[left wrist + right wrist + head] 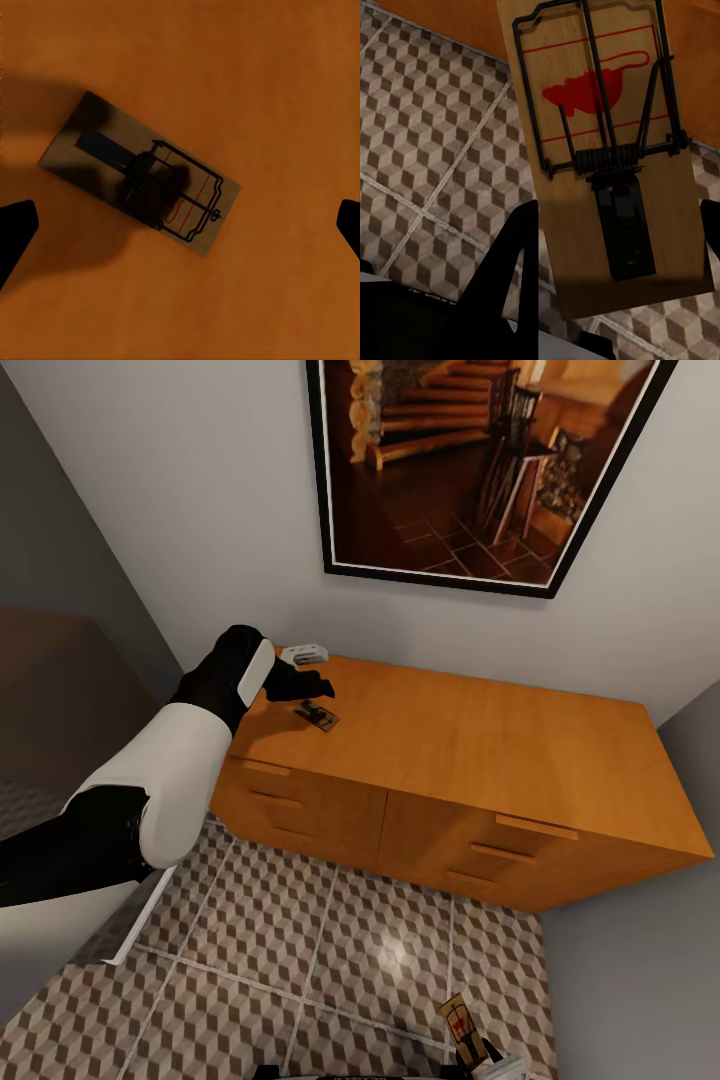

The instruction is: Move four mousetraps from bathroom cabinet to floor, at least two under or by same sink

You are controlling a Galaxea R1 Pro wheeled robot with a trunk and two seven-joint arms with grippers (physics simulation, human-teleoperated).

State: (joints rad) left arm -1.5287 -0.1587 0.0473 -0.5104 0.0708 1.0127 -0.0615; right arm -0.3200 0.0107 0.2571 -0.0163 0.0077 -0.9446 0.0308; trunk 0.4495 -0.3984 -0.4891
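Wooden mousetrap (141, 172) flat, diagonal | left claw (180, 225) released | right claw (615, 247) grasping second mousetrap (607, 142)

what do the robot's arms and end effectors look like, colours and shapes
The left arm is built of rounded, glossy shells: a black section nearest the camera, a white middle one, then black again toward the wrist. The left end effector is matte black, and its fingertips are dark and wedge-shaped. The right end effector likewise has black, tapering fingers. No cables are visible.
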